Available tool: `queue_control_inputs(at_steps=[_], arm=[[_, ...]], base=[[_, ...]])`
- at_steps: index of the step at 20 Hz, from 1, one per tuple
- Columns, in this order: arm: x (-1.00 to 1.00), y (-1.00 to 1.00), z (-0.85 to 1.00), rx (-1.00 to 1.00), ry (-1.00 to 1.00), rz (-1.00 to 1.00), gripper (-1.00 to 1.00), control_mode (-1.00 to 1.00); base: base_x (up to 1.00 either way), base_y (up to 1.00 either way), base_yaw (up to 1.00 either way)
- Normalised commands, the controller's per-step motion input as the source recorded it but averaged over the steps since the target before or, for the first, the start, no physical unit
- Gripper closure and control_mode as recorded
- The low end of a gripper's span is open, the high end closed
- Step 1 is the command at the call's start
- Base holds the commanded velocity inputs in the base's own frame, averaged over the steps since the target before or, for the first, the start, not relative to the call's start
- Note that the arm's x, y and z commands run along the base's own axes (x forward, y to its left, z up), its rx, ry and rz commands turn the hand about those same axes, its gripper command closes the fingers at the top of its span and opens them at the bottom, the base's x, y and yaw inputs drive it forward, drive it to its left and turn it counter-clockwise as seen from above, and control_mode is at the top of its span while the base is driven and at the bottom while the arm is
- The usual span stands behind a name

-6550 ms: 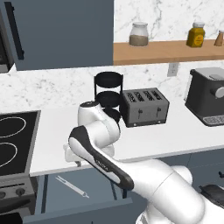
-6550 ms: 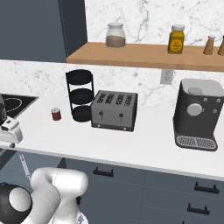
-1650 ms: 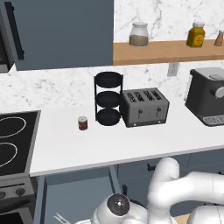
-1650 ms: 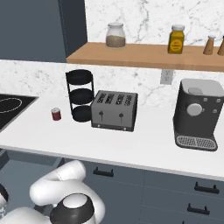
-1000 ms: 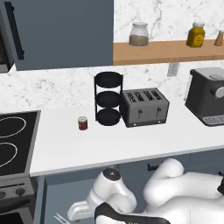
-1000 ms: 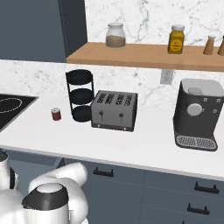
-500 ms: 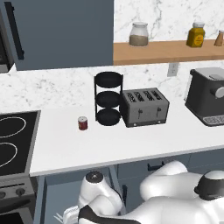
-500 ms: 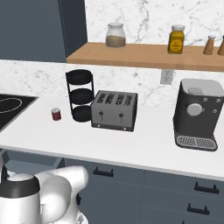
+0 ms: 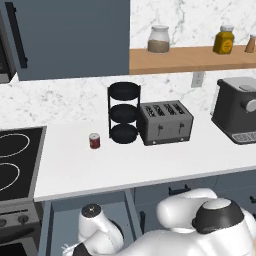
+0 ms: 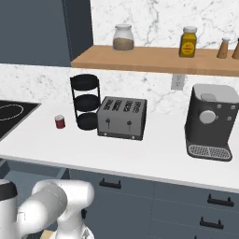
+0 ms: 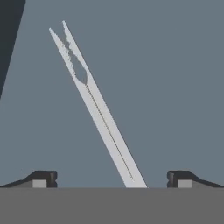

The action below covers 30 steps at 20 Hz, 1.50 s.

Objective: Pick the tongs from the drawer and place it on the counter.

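Tongs (image 11: pixel 101 120) flat on drawer (image 11: pixel 175 78) floor btwn wide-apart fingertips (image 11: pixel 43 177).

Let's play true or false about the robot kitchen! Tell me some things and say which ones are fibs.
1. The tongs lie on the drawer floor. True.
2. The gripper is squeezing the tongs. False: its jaws are wide open, one tip on each side of the tongs.
3. A red can stands on the counter. True.
4. The toaster sits on the wooden shelf. False: it sits on the counter beside the black rack.
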Motion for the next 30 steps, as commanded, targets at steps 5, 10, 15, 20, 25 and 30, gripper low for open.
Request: queue_control_inputs(at_steps=[5,10,15,20,25,30], arm=[[0.01,0.0,-0.5,0.0,0.0,0.01,-1.0,-1.0],[0.0,0.01,-0.47,0.0,0.0,0.0,-1.0,-1.0],[0.0,0.01,-0.45,0.0,0.0,0.01,-1.0,-1.0],[0.0,0.0,-0.38,0.0,0.0,0.0,1.0,-1.0],[0.0,0.0,0.0,0.0,0.0,0.0,1.0,-1.0],[-0.08,-0.01,0.0,0.0,-0.04,0.0,1.0,-1.0]], base=[[0.0,0.0,0.0],[0.0,0.0,0.0],[0.0,0.0,0.0],[0.0,0.0,0.0],[0.0,0.0,0.0],[0.0,0.0,0.0]])
